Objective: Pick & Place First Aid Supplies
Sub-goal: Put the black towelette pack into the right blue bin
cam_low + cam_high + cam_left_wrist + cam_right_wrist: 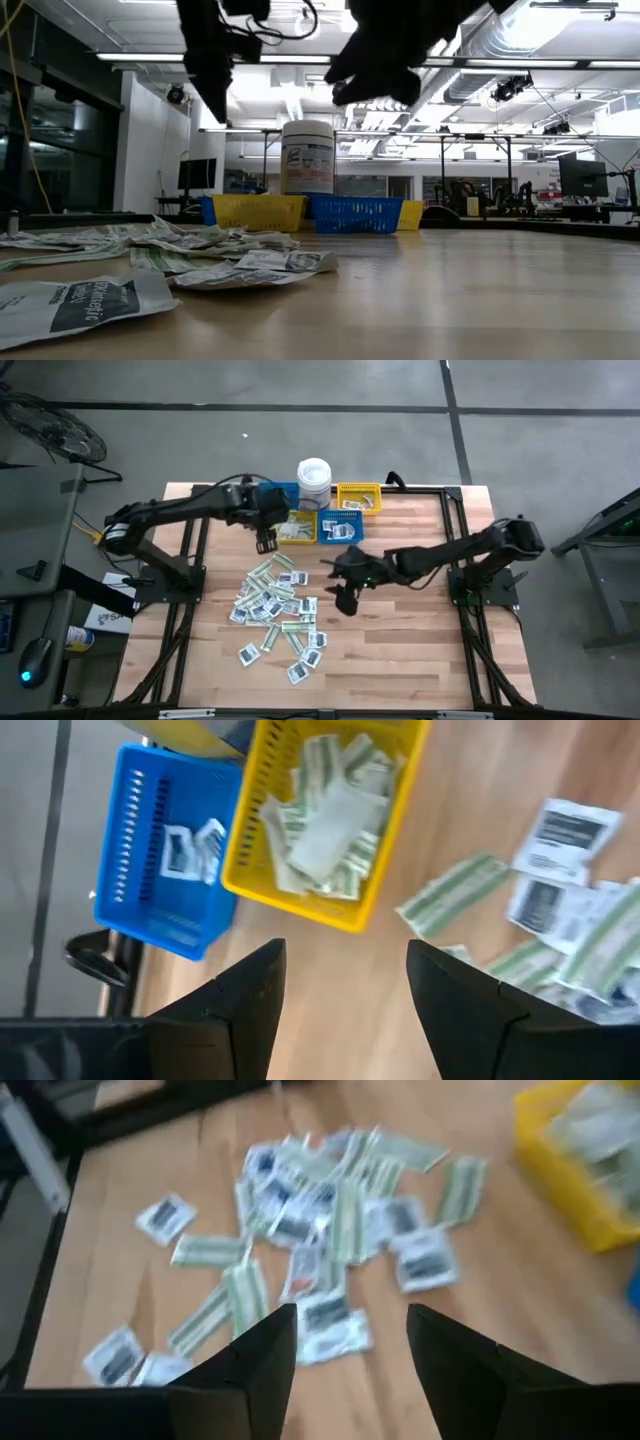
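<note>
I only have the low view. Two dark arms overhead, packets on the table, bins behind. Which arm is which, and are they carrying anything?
Observer: The one nearer the bins is the left end effector, hanging beside the yellow bin. Its wrist view shows open fingers with nothing between them.
Operator: And the right?
Observer: The right end effector hangs at the edge of the packet pile, open and empty too.
Operator: Anything sorted yet? I can't see into the bins.
Observer: Yes. The left wrist view shows that yellow bin holding green-and-white strips, and a blue bin beside it with a couple of white square packets.
</note>
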Available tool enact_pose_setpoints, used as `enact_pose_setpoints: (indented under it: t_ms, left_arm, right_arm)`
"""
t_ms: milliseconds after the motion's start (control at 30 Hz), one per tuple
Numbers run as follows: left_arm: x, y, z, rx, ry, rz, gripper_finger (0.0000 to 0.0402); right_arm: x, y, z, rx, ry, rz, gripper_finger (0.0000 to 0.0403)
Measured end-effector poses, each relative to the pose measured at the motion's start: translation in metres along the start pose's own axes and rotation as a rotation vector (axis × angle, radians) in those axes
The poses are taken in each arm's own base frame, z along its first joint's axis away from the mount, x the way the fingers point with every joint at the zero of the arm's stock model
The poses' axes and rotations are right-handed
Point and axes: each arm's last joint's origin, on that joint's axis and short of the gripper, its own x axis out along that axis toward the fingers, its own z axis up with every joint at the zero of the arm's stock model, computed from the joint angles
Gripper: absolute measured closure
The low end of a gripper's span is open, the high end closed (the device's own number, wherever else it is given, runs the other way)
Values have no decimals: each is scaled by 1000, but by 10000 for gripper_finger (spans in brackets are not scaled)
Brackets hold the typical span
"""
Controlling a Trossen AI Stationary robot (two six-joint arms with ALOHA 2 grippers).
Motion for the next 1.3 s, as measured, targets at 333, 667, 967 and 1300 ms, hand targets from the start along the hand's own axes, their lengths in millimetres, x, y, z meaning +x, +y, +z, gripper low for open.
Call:
enact_pose_setpoints:
  t_ms: [333, 667, 967, 1300]
  left_arm:
    - [0, -50, -41, -67, -54, -54, 195]
    - [14, -101, -73, -148, -64, -130, 195]
    - [-2, -139, -86, -255, -124, -181, 195]
    - [-15, -163, -99, -307, -185, -196, 195]
  right_arm:
    - [49, 36, -46, 35, 175, 228, 221]
    - [71, 57, -75, -17, 161, 216, 222]
    - [81, 65, -95, -103, 140, 122, 222]
    - [82, 64, -96, -190, 102, 59, 222]
